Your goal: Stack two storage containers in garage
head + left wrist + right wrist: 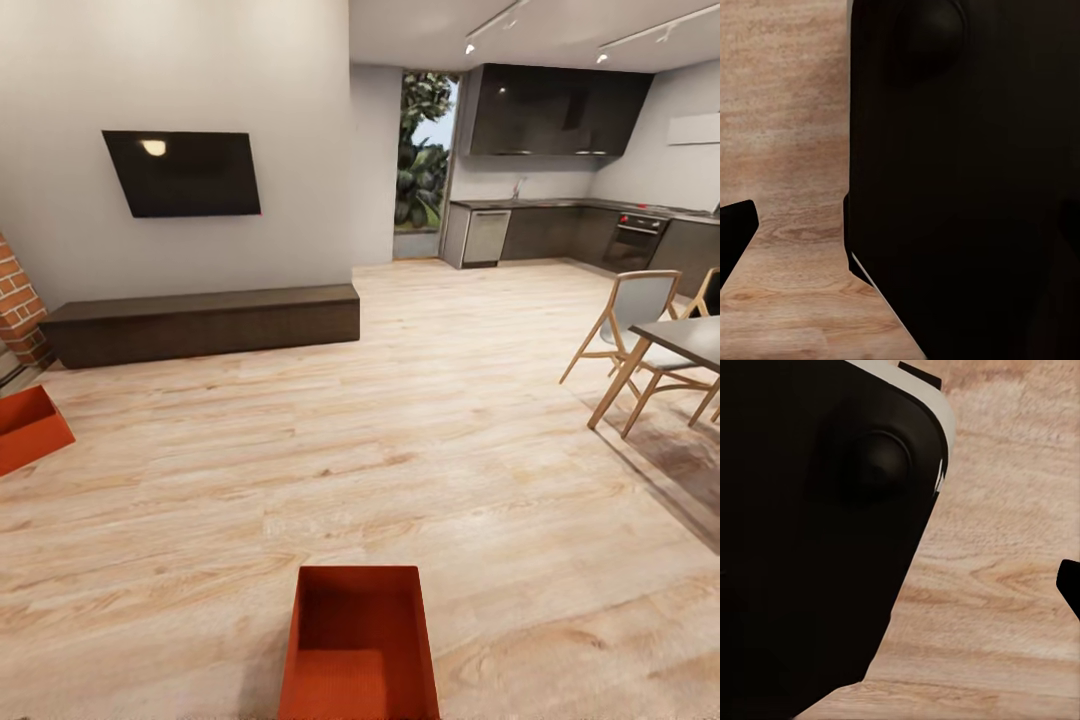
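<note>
While both orange bins (360, 645) (28, 428) sit empty on wood floor (400, 430), finger state unclear.

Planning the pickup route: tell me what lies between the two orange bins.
In the head view, only bare light wood plank floor lies between the near storage container and the far storage container.

One storage container (360, 645) lies near, centre, on the floor (420, 430) — the other (28, 428) far left; bench (200, 322) beyond, dining table (690, 340) right.
</note>
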### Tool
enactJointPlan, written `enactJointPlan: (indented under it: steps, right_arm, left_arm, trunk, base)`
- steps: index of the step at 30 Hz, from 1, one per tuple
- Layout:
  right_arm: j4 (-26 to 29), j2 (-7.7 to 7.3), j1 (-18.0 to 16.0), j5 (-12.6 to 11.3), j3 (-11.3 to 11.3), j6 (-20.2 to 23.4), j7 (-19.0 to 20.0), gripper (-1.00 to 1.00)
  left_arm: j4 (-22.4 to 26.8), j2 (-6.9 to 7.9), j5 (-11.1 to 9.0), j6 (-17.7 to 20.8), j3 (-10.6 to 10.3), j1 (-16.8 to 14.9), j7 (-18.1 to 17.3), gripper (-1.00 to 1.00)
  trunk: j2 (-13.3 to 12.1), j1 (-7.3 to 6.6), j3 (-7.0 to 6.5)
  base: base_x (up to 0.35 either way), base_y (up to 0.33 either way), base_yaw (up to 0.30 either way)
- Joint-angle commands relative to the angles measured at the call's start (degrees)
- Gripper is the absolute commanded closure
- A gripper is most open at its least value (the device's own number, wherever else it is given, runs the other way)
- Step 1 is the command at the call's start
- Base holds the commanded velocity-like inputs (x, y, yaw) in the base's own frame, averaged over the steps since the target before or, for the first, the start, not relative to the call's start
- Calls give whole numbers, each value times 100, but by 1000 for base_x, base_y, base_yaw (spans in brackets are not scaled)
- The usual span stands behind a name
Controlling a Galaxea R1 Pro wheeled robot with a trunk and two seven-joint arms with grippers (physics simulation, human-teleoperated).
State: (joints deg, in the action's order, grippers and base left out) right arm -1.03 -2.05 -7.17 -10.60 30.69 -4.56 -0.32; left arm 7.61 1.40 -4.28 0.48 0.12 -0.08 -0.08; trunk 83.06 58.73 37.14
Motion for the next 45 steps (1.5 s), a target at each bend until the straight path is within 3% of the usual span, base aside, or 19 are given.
enactJointPlan:
  steps: [1,45]
  right_arm:
    - [-11,2,-4,-56,50,-28,-3,-100]
    - [-11,1,-4,-56,60,-28,-3,-100]
  left_arm:
    - [4,0,-44,5,-2,-1,-1,-100]
    - [4,0,-45,5,-2,-1,-1,-100]
  trunk:
    - [2,0,14]
    - [2,0,416]
  base:
    - [0,0,0]
    - [0,0,0]
